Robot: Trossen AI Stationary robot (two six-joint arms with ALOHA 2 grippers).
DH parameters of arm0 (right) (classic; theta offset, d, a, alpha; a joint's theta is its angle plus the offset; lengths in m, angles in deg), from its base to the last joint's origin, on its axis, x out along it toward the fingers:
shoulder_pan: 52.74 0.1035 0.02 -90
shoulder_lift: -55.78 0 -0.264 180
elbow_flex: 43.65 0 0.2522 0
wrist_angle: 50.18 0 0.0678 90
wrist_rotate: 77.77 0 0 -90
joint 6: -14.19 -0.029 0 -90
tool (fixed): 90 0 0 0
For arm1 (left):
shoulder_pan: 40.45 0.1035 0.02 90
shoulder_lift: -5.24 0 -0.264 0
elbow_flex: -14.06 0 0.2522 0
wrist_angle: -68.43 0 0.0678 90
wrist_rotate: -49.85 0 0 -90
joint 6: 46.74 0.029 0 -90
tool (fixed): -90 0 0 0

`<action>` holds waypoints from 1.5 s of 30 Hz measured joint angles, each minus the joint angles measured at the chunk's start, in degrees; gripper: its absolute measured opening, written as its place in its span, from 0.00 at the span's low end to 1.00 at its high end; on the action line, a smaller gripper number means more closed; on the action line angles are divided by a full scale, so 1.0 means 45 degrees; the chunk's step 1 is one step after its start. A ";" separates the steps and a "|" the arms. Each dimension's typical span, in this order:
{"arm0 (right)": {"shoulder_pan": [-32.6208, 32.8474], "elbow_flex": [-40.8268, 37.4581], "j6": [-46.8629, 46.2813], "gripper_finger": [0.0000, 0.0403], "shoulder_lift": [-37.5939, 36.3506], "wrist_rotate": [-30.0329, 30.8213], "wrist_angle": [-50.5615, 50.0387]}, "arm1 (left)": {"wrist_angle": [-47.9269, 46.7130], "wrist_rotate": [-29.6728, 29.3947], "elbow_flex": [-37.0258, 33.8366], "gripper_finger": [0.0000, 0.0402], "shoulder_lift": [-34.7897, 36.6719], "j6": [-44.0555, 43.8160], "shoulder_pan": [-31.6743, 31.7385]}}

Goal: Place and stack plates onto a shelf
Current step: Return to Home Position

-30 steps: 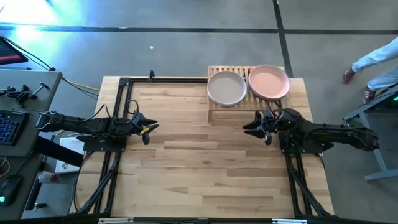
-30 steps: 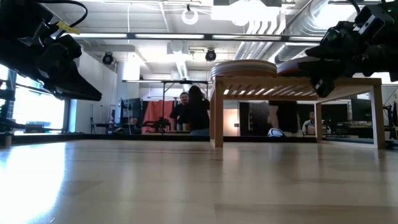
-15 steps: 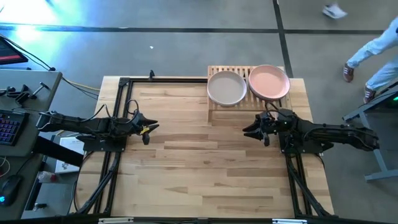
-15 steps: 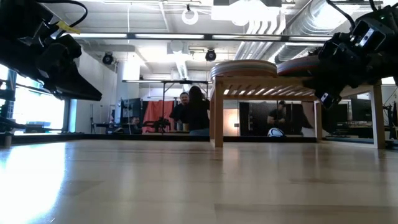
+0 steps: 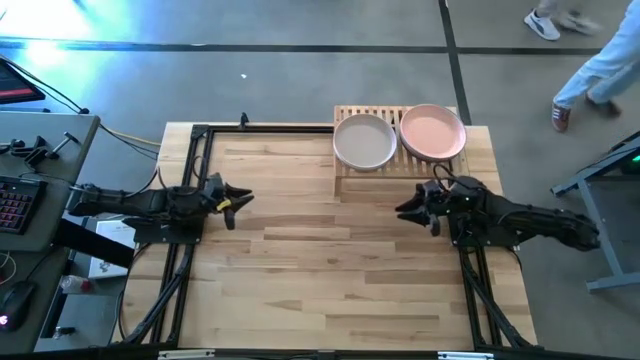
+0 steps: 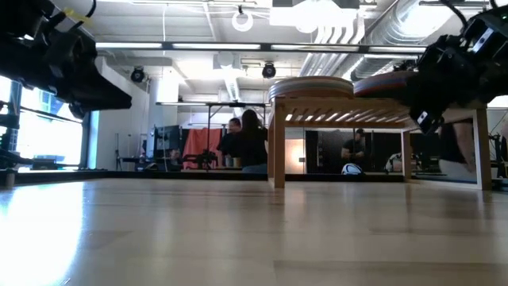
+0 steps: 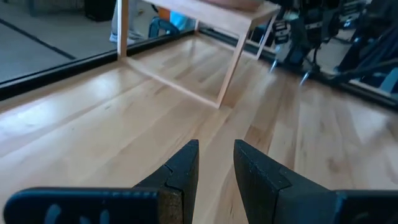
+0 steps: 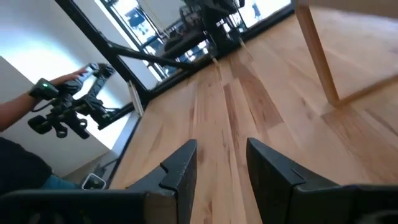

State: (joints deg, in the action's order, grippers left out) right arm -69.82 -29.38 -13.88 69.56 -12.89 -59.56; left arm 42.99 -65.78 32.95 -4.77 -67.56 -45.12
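The shelf (image 5: 350,112) of light wooden slats stands at the table's far right, also seen in the low view (image 6: 377,107). Two plate stacks rest on it. One is topped by a beige-grey plate (image 5: 365,141), the other by a peach plate (image 5: 433,132). From the side they show as layered rims (image 6: 311,83) (image 6: 385,84). My right gripper (image 5: 402,211) (image 8: 222,155) hovers just in front of the shelf, open and empty. My left gripper (image 5: 247,198) (image 7: 216,155) hovers over the table's left part, fingers slightly apart, holding nothing. The shelf's legs (image 7: 233,62) (image 8: 317,56) show in both wrist views.
Black frame rails run along the table's left (image 5: 190,230) and right (image 5: 470,280) sides. A desk with a keyboard (image 5: 15,205) sits left of the table. A person (image 5: 600,70) walks beyond the right far corner; more people (image 6: 248,143) stand in the room behind.
My right gripper has drawn back a little from the shelf, toward the table's right and near edges. My left gripper has risen a little. The plates and shelf have stayed put. The person beyond the table has walked on.
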 joint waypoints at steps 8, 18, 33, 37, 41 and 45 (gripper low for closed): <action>-0.0005 0.0000 0.0000 0.30 -0.2107 0.0000 -0.0062 | -0.0006 -0.0005 0.0000 0.22 0.1275 0.0000 0.0000; -0.0005 -0.0001 0.0000 0.30 -0.3024 0.0035 -0.0062 | 0.0010 -0.0029 0.0010 0.22 0.2179 0.0000 0.0000; -0.0005 -0.0005 0.0000 0.30 -0.3019 0.0063 -0.0067 | -0.0005 -0.0039 0.0010 0.22 0.2170 0.0000 0.0000; -0.0005 -0.0005 0.0000 0.30 -0.3019 0.0099 -0.0067 | -0.0005 -0.0039 0.0010 0.22 0.2170 0.0000 0.0000; -0.0003 -0.0005 0.0000 0.30 -0.3019 0.0107 -0.0067 | -0.0005 -0.0044 0.0004 0.22 0.2170 0.0000 0.0000; -0.0004 -0.0005 0.0000 0.30 -0.3019 0.0107 -0.0067 | -0.0010 -0.0044 -0.0005 0.22 0.2170 0.0000 0.0000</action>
State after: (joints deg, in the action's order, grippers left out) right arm -69.84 -29.40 -13.88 55.97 -12.41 -59.86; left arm 42.95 -65.98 32.92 4.99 -67.56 -45.12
